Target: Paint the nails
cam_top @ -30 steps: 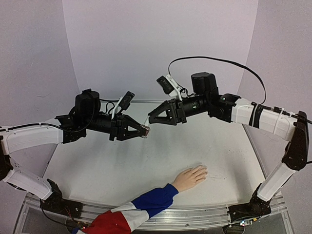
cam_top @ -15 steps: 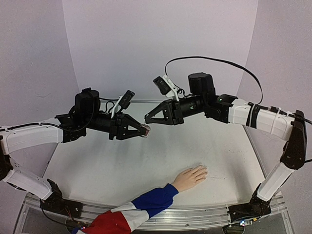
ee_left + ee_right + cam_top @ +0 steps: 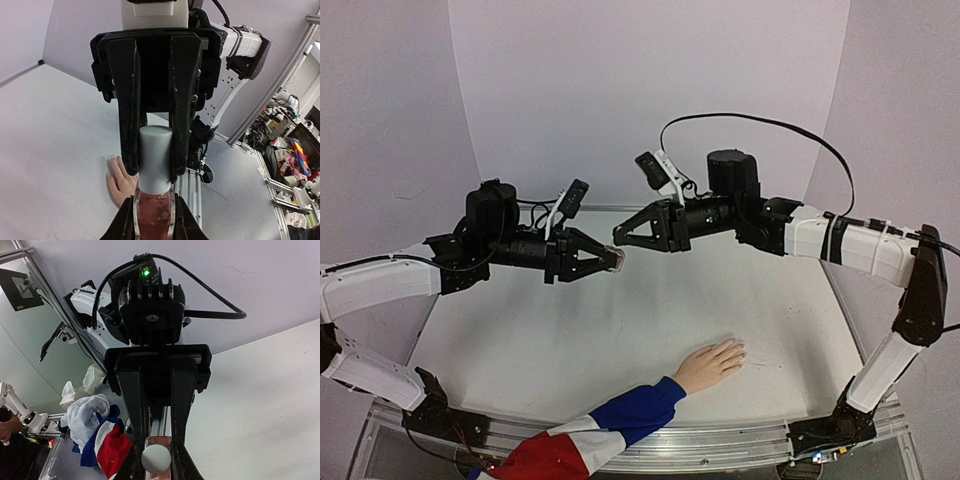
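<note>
A small pinkish bottle (image 3: 617, 258) with a white cap (image 3: 155, 152) hangs in the air above the table's middle. My left gripper (image 3: 610, 262) is shut on its body (image 3: 154, 215). From the opposite side my right gripper (image 3: 620, 238) is shut on the cap (image 3: 156, 458), both fingers pressed against it. The pale hand (image 3: 712, 362) lies flat near the table's front edge, fingers pointing right, and also shows in the left wrist view (image 3: 119, 181). Its nails are too small to make out. Its blue, white and red sleeve (image 3: 615, 420) runs off the front left.
The white table (image 3: 570, 340) has grey walls behind and on both sides. An aluminium rail (image 3: 720, 436) lines the front edge. Both arms meet well above the table, behind and to the left of the hand.
My right gripper has slid left onto the bottle's cap and closed on it. The left gripper, still holding the bottle, has shifted slightly left.
</note>
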Tool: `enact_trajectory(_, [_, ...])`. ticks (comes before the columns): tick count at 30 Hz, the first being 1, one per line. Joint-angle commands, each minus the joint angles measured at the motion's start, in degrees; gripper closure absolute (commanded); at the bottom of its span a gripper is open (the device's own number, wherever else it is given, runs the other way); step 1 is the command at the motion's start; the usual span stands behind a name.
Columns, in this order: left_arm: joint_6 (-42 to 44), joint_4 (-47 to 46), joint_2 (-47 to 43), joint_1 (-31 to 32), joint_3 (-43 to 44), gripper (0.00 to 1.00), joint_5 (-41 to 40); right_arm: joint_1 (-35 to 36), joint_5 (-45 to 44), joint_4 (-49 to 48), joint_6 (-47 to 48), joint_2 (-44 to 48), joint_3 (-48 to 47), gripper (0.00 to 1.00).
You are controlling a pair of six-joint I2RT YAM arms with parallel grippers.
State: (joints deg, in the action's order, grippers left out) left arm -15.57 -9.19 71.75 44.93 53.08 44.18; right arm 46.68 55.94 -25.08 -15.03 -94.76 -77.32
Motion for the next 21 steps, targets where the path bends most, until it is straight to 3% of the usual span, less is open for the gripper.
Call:
enact_trajectory(1, [1.2,-12.86,-2.78,-0.45,1.12,1.0,-13.57,2.42,-1.05,-5.02,-4.43,-3.14,1.8,1.0])
enact_trajectory(7, [6.91,-17.66,0.27,-0.46,2.37,1.0,-22.27,3.16,-10.96,-4.15,-9.18,-7.76,0.66,1.0])
enact_trajectory(12, [12.72,-24.86,6.7,-0.37,3.69,1.0,-30.12,5.6,-21.96,3.54,-10.05,-11.65,-3.51,1.0])
enact_trajectory(21, [16.13,-37.18,18.95,1.1,10.45,1.0,-47.74,14.25,-66.33,11.94,-27.3,-16.46,-8.0,1.0])
